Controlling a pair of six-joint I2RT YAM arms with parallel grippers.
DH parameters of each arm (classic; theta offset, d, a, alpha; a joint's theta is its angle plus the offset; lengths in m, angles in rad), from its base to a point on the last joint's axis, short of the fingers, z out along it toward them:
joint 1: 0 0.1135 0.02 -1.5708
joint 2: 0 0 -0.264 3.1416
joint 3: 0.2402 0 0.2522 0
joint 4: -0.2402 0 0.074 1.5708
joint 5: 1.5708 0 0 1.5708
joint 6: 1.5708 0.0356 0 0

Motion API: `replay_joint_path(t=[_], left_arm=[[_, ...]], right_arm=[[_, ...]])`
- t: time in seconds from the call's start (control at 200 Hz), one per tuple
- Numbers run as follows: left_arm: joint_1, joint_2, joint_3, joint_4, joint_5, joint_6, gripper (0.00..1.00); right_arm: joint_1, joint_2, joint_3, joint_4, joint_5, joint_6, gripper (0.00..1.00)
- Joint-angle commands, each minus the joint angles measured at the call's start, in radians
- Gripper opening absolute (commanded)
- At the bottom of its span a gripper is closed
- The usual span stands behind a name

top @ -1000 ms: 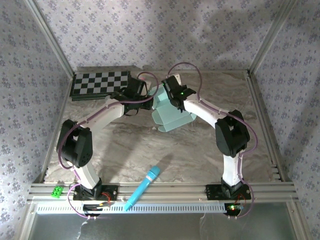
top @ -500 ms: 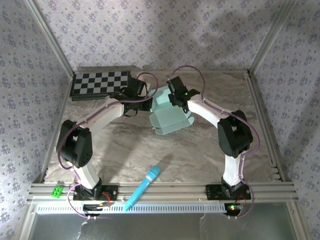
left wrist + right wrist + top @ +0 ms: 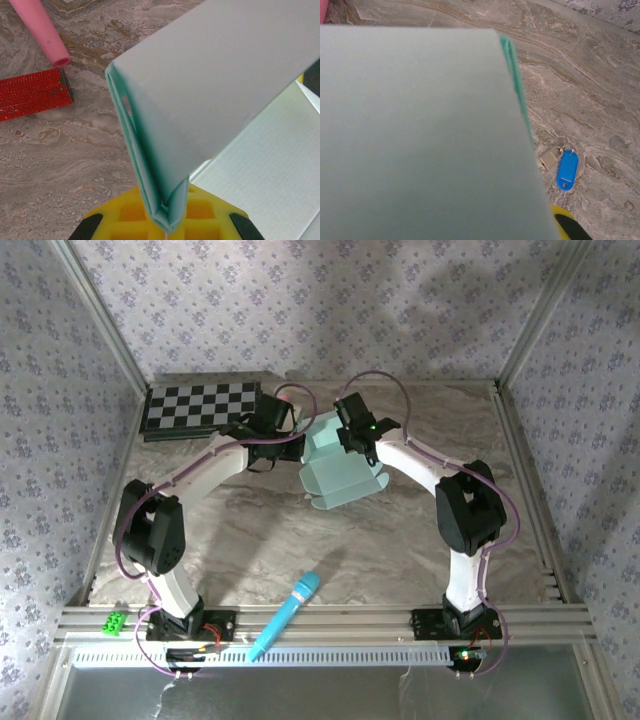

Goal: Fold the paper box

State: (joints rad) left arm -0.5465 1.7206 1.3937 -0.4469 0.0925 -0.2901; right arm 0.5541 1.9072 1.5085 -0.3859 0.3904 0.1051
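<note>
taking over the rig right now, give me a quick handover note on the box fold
Left tool: shut, pinching a doubled edge of the paper box between its yellow pads.
Right tool: at the box's far edge. The card blocks its wrist camera, so whether it grips cannot be told.
Box: far-middle of the table, between both tools, one panel raised.
Done: at least one crease folded.
Left: the near flaps with rounded tabs look open; fold and tuck them.
</note>
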Motion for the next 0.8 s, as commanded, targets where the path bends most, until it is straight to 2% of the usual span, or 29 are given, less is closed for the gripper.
replay_joint_path(t=[0.0,0.29,0.69,0.795], left_arm=[[-0.008,-0.039,0.055,0.018,0.025,0.008,0.00],[-0.008,-0.044,0.073,-0.005,0.024,0.008,0.00],[-0.007,-0.023,0.080,-0.008,0.031,-0.012,0.00],[-0.009,-0.023,0.079,-0.011,0.026,-0.017,0.00]], right_arm=[[-0.026,0.030,0.010,-0.078,0.101,-0.017,0.11],[-0.023,0.113,0.089,-0.210,0.335,0.081,0.08],[-0.017,0.193,0.167,-0.345,0.546,0.253,0.03],[-0.027,0.226,0.214,-0.414,0.554,0.309,0.02]])
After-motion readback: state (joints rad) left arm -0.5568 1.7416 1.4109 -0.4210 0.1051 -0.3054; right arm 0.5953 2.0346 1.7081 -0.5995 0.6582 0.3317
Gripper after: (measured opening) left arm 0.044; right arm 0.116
